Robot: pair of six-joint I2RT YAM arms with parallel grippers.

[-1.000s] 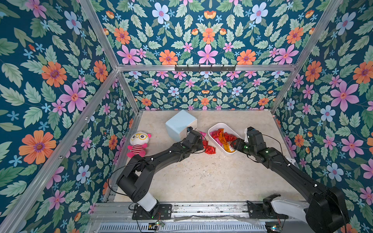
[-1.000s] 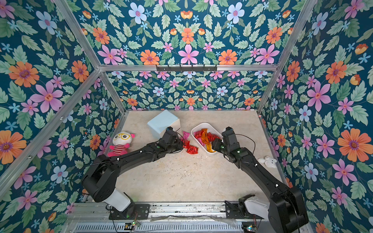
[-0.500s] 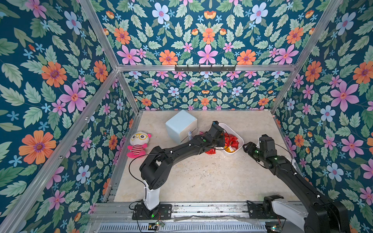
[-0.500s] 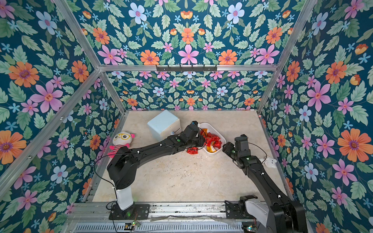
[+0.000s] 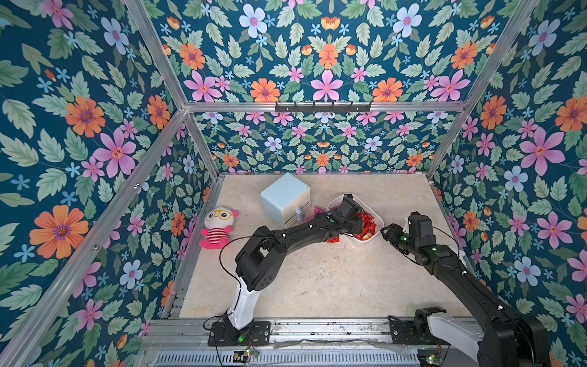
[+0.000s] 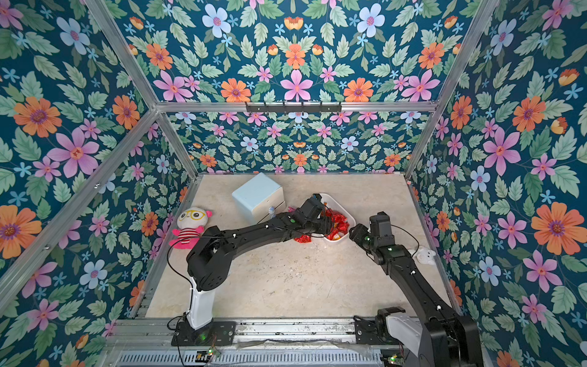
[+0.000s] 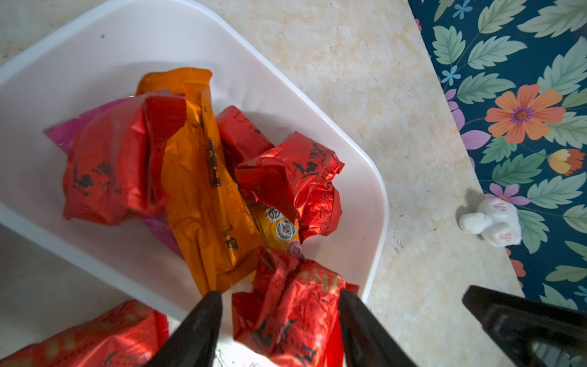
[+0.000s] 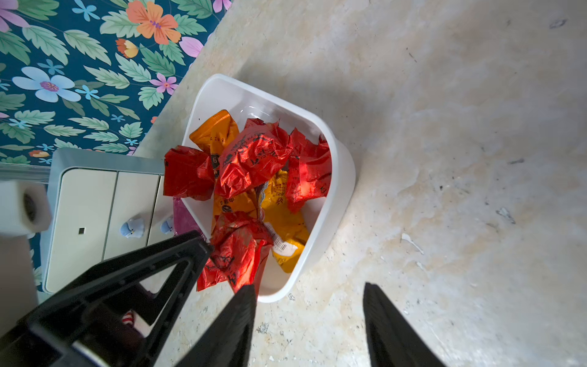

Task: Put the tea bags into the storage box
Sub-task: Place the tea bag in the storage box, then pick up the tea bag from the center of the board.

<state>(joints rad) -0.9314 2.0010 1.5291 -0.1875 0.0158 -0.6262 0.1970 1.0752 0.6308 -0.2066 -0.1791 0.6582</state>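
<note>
left gripper (image 7: pixel 279 321) is over the near corner of the storage box (image 7: pixel 355 149), jaws spread, a crumpled red tea bag (image 7: pixel 286 305) sits between the tips at the box rim, gaps show on both sides so it doesn't look pinched; in both top views the left arm reaches across the table (image 5: pixel 317 279) to the box (image 5: pixel 376 233); box holds a heap of tea bags (image 8: pixel 254 165), red and orange-yellow, one pink one (image 7: pixel 63 133) showing under a red sachet in the left wrist view; another red tea bag (image 7: pixel 95 336) lies on the table outside the box, just beside its wall, also seen in a top view (image 6: pixel 301 239); a pink sachet (image 5: pixel 317 210) lies on the table between box and pale blue drawer cabinet (image 5: pixel 284 198); right gripper (image 8: pixel 309 317) hangs near the box corner, apart from it, jaws spread with nothing between them, only table under it; right arm sits at the box's right side in a top view (image 6: pixel 360 233); plush doll (image 5: pixel 219 227) lies at the left wall, small white plush (image 6: pixel 424 255) by the right wall
</note>
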